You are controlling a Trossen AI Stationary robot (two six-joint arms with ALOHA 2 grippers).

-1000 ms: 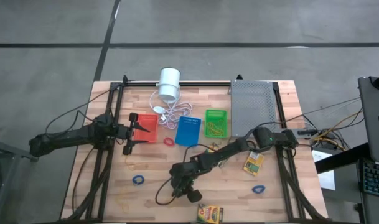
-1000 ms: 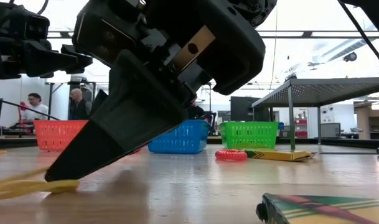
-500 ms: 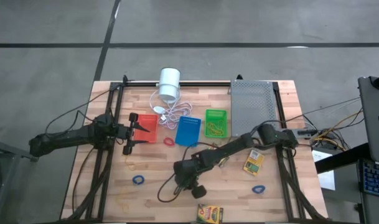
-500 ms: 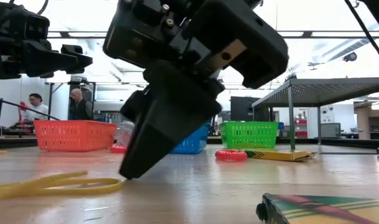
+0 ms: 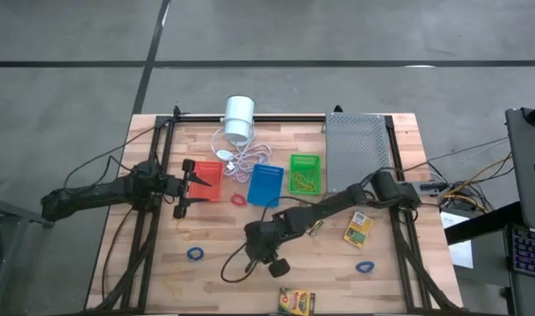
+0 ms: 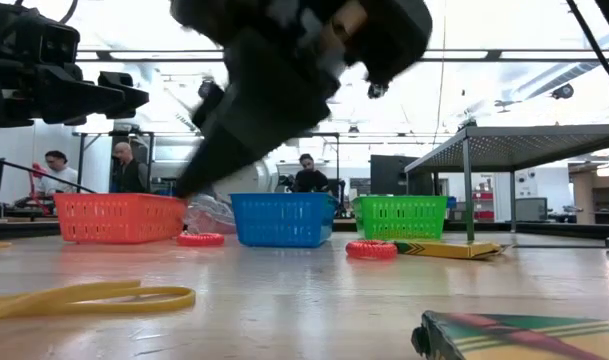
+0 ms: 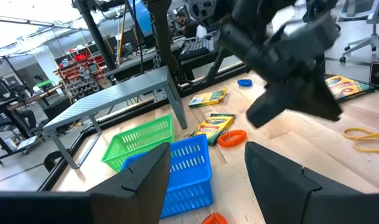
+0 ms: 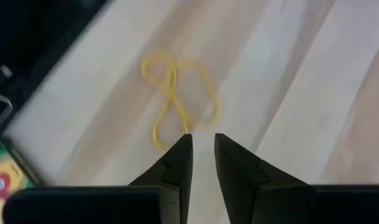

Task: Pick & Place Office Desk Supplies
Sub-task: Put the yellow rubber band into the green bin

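Now the right gripper is hovering over a yellow rubber band on the front side of the blue basket.

Well in front of the blue basket [image 5: 265,184], the right gripper [image 8: 201,138] is hanging clear of the wooden table [image 5: 328,263], its fingers standing a narrow gap apart and pinching nothing. The yellow rubber band [image 8: 171,87] is lying loose and twisted on the wood just beyond the fingertips. Left of the blue basket, the left gripper [image 5: 195,187] is waiting with its fingers spread wide at the red-orange basket [image 5: 212,178]. The green basket [image 5: 305,173] is sitting just right of the blue one, and a red rubber band [image 5: 239,200] is lying just off its front left corner. One crayon box [image 5: 358,230] is resting farther right and forward.
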